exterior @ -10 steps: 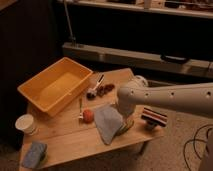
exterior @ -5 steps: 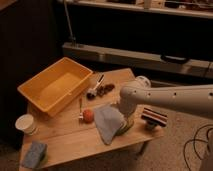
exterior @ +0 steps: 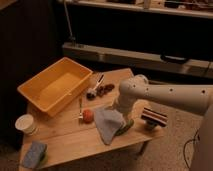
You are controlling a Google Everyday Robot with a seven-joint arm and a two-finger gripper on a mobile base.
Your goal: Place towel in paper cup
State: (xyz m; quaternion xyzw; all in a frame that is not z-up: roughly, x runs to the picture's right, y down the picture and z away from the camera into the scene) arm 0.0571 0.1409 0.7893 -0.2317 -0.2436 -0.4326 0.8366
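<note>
While my gripper [exterior: 124,119] hangs low, right of the frame's middle, jaws spread wide, the towel [exterior: 106,125] lies on the table [exterior: 75,146] just left of it. The paper cup [exterior: 25,123] stands well apart, at the left edge.

My gripper [exterior: 124,122] sits low at the right edge of the thin, limp, pale grey-blue cloth towel [exterior: 106,125], jaws spread wide. My own white tubular forearm [exterior: 126,100] covers most of it, so I cannot tell whether it touches the cloth. That edge of the towel is hidden beneath me, along with a small yellow-green something [exterior: 129,128] I cannot identify. My arm runs off the right border. The dark little objects [exterior: 100,90] beside the yellow-orange plastic bin [exterior: 69,94] are too blurred to name.
</note>
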